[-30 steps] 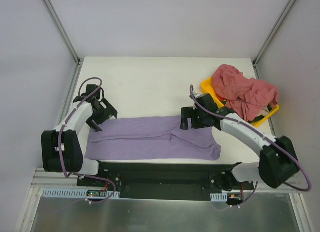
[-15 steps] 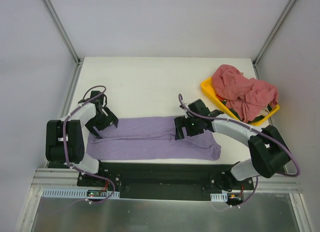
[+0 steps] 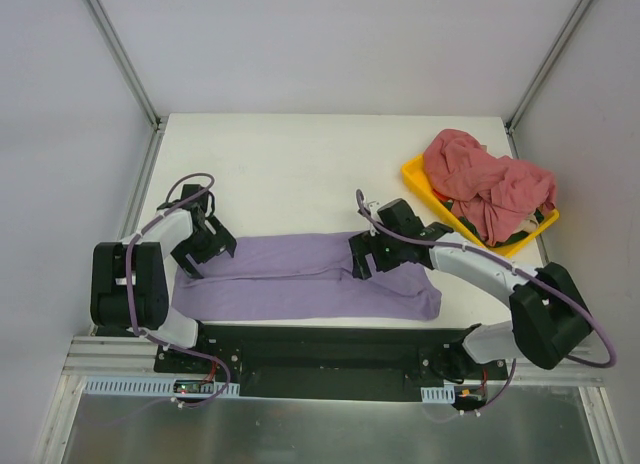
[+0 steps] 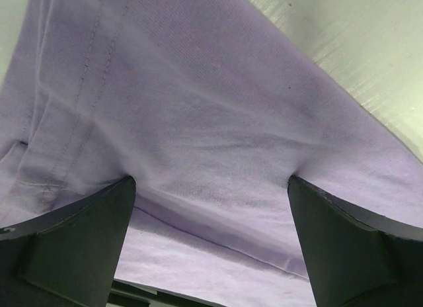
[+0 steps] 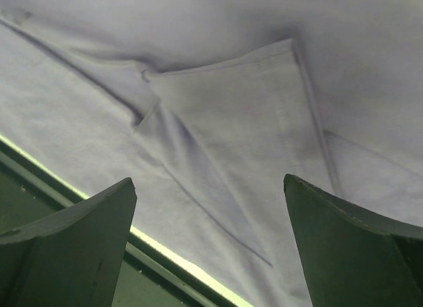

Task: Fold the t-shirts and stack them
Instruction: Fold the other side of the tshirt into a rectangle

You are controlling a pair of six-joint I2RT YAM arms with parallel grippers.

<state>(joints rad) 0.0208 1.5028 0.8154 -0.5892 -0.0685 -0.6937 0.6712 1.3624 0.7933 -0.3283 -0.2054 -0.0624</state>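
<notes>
Item one: lavender t-shirt (image 3: 310,284), folded into a long band, lay flat across the near part of the white table (image 3: 300,164), parallel to its near edge, with a lengthwise crease along its middle. Item two: pink-red t-shirts (image 3: 487,189), crumpled in one heap, sat in and overhung the yellow tray (image 3: 418,174) at the table's far right, well apart from the lavender shirt. Left gripper (image 3: 200,246) stood over the band's left end with its jaws spread wide; in the wrist view both fingertips (image 4: 99,221) pressed into the cloth, which dimpled at each tip. Right gripper (image 3: 368,256) stood over the middle of the band's width, right of centre, jaws likewise wide apart and holding nothing, over a folded sleeve hem (image 5: 264,88); contact with the cloth could not be determined.
</notes>
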